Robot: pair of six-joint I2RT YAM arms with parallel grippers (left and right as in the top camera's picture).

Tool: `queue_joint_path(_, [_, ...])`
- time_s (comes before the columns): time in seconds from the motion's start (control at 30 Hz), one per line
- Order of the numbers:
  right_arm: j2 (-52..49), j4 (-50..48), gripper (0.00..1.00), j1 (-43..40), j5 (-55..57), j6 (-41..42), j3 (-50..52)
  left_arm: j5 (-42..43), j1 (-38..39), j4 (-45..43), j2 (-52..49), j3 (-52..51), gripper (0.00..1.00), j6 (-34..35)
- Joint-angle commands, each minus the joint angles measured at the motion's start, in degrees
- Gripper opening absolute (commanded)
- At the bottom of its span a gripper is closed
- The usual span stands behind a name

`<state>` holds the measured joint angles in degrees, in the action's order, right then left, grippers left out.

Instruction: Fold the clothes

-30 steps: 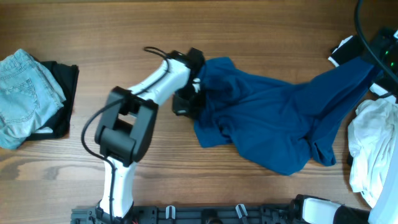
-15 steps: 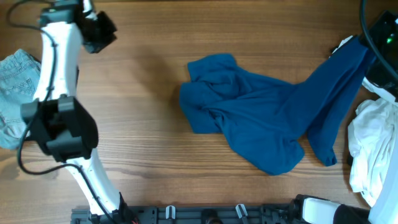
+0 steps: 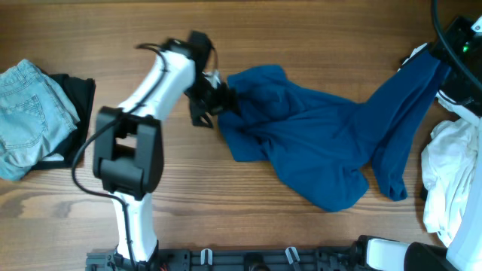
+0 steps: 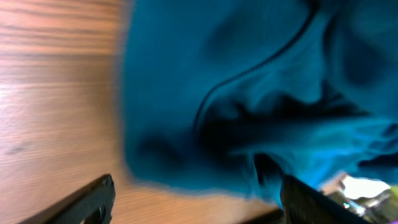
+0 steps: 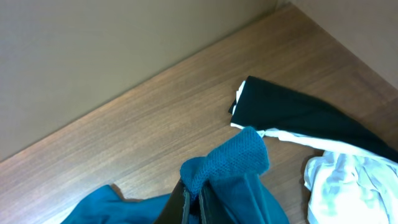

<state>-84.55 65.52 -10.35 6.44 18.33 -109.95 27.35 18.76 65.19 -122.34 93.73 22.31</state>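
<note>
Partly offscreen, right tool (image 5: 196, 202) on blue shirt (image 3: 316, 143).

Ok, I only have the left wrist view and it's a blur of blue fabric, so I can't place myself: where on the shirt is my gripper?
Observer: From overhead, the left gripper sits at the left edge of the blue shirt, jaws open.
Operator: Is the right arm holding anything?
Observer: Yes. The right gripper is shut on a fold at the shirt's far right end, raised off the table.
Operator: Any other clothes near me?
Observer: Not close. A light denim piece lies on a black piece at the table's far left, apart from the shirt.
</note>
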Motion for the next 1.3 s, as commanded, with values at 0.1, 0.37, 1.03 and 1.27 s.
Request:
queue_joint_path(0.1, [-0.2, 0.1, 0.04, -0.2, -0.1, -0.4, -0.3, -5.9, 7.9, -10.6, 0.5, -7.2, 0.66, 4.1])
queue_joint_path(0.37, [-0.2, 0.7, 0.04, -0.2, 0.1, -1.3, -0.3, -12.4, 1.8, -12.4, 1.4, -2.0, 0.04, 4.0])
queue_joint_path(1.03, [-1.9, 3.6, 0.04, -0.2, -2.7, -1.8, -0.2, -14.2, -13.8, 11.1, 3.3, 11.2, 0.84, 2.2])
queue_joint_path(1.27, [-1.9, 3.8, 0.04, -0.2, -2.7, -1.9, -0.2, -19.8, -8.8, -5.3, 3.3, -2.5, 0.75, 3.7])
